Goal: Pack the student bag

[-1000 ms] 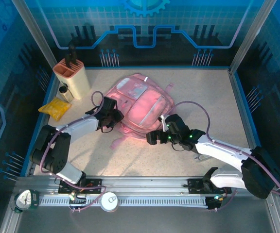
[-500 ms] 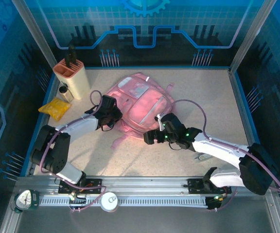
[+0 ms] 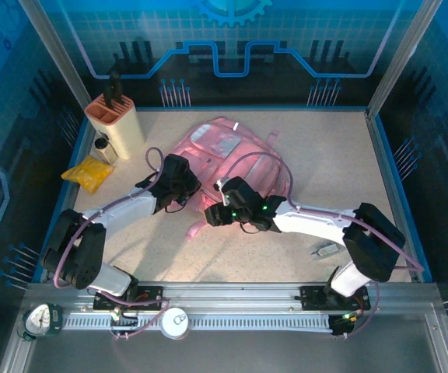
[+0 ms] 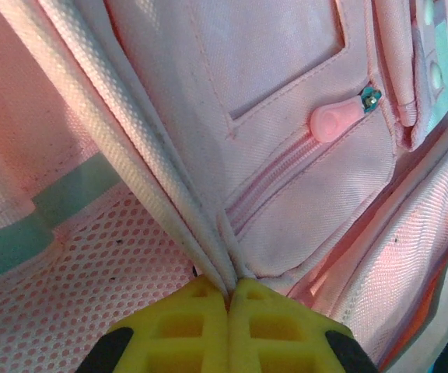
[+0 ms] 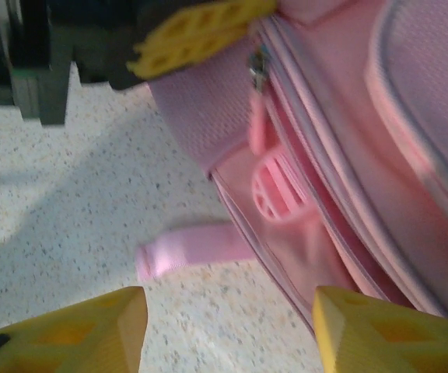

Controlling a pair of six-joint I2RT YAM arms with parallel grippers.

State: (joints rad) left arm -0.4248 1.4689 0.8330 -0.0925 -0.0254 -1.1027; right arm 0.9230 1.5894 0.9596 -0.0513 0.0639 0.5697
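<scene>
Mid-worktop, the right gripper (image 5: pixel 228 326) is seen wide open and empty beside a zip pull (image 5: pixel 257 128); just beyond, the left gripper (image 4: pixel 228 294) is clamped on the piped seam (image 4: pixel 127 155) of the student bag (image 3: pixel 216 140), spread toward the far edge. That thin pinch could be lost if the zip is tugged.

Grouped at the far left of the table (image 3: pixel 341 155): a beige holder (image 3: pixel 117 126) with dark handles (image 3: pixel 115 87) upright in it, a small jar (image 3: pixel 103 148) (contents too small to tell) just beside it, a yellow packet (image 3: pixel 89 172) nearer, and, well apart at right, a small grey piece (image 3: pixel 327 249).
</scene>
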